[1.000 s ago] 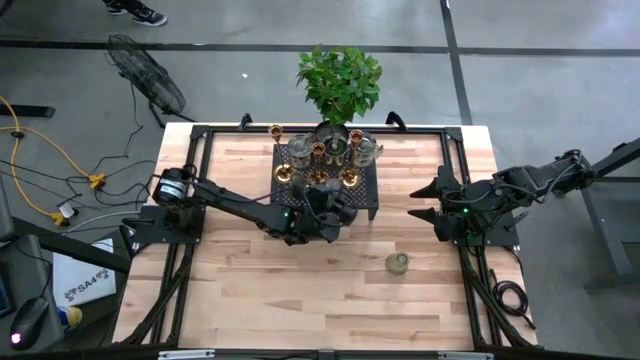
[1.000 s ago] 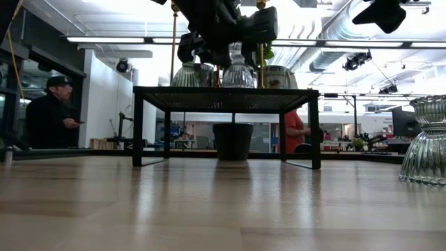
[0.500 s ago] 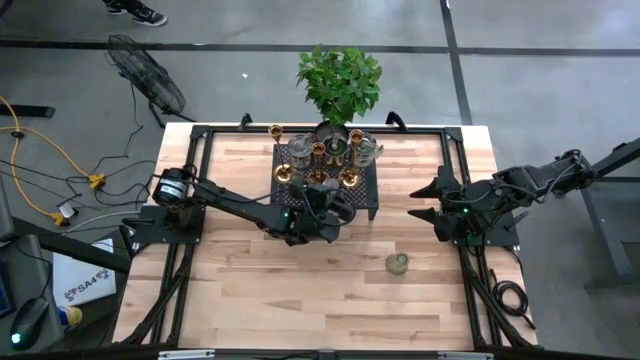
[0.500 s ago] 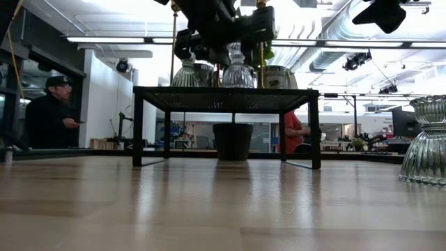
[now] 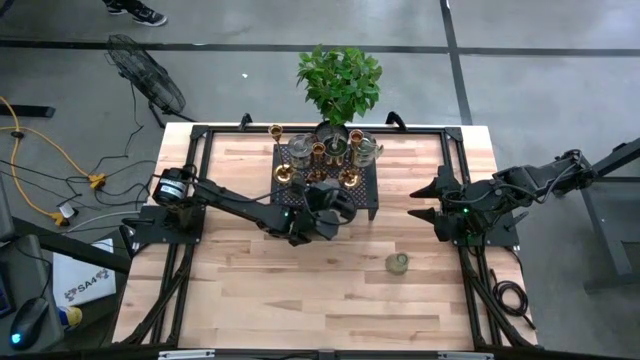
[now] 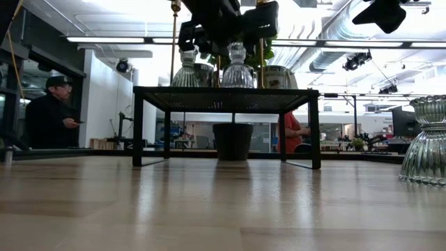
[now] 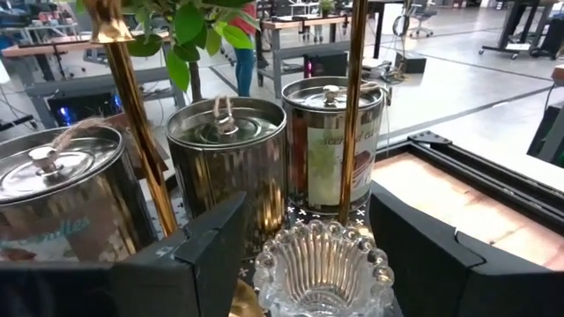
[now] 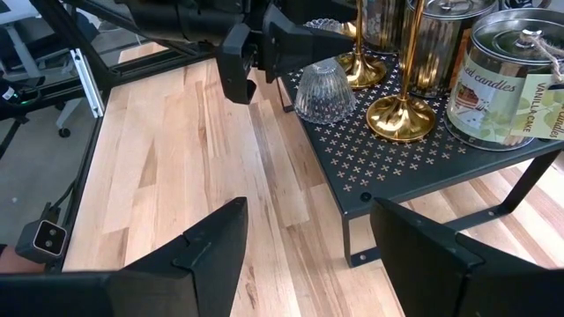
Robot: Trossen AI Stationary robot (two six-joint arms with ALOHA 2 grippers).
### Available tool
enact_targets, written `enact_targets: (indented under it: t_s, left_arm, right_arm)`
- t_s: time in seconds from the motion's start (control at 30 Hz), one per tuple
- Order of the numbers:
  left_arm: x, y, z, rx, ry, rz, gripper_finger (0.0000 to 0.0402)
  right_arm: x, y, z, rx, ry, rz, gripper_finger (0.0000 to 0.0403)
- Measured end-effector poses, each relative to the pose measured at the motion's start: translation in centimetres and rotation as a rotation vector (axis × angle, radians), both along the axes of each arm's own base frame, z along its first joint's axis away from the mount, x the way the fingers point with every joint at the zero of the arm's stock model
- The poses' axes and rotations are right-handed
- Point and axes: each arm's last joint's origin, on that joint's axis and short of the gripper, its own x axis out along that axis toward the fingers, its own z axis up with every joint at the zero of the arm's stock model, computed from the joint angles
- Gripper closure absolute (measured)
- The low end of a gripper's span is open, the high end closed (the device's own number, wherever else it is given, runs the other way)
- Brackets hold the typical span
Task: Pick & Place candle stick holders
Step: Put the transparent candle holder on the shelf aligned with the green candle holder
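Observation:
A clear ribbed glass candle stick holder [image 7: 322,264] stands upright on the near left part of the black perforated stand [image 8: 379,167]. My left gripper [image 7: 307,207] reaches in level from the table's left, open, one finger on each side of the holder's beaded rim [image 8: 324,84]. Behind it on the stand are slim brass holders [image 7: 352,106] [image 8: 401,110] and shiny silver tins [image 7: 225,167]. Another glass holder [image 5: 398,263] stands on the table, near right. My right gripper [image 8: 308,216] hovers open right of the stand, holding nothing. My left gripper has its fingers [image 7: 207,246] on either side of the glass holder's rim [image 7: 264,255], coming level from the table's left. I cannot tell whether either finger touches the glass. The holder stands upright with its base on the stand.
A leafy potted plant [image 5: 340,80] stands just beyond the stand's far edge. Black frame rails [image 5: 200,150] run along the table's sides. Bare wood lies in front of the stand and at the near left [image 5: 260,290]. A person stands in the room beyond [image 6: 56,111].
My left gripper has turned at the wrist and tipped up a little above the glass holder, staying in the same spot. More of the holder's top shows under it now. The holder has kept its place on the stand.

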Motion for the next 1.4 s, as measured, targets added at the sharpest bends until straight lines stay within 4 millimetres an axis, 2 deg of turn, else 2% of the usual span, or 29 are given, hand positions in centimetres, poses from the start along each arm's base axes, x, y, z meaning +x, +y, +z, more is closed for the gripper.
enact_targets:
  t_s: [0.33, 0.83, 1.4]
  left_arm:
    - [0.3, -0.1, 0.9, 0.050, 0.024, -0.014, 0.0167]
    - [0.5, -0.2, 2.5, 0.186, 0.154, 0.001, 0.0168]
    - [0.4, -3.4, 3.0, 0.339, 0.337, -0.213, 0.0169]
  right_arm:
    - [0.0, 0.0, 0.0, 0.000, 0.000, 0.000, 0.0170]
    - [0.0, 0.0, 0.0, 0.000, 0.000, 0.000, 0.0170]
    - [0.0, 0.0, 0.0, 0.000, 0.000, 0.000, 0.0170]
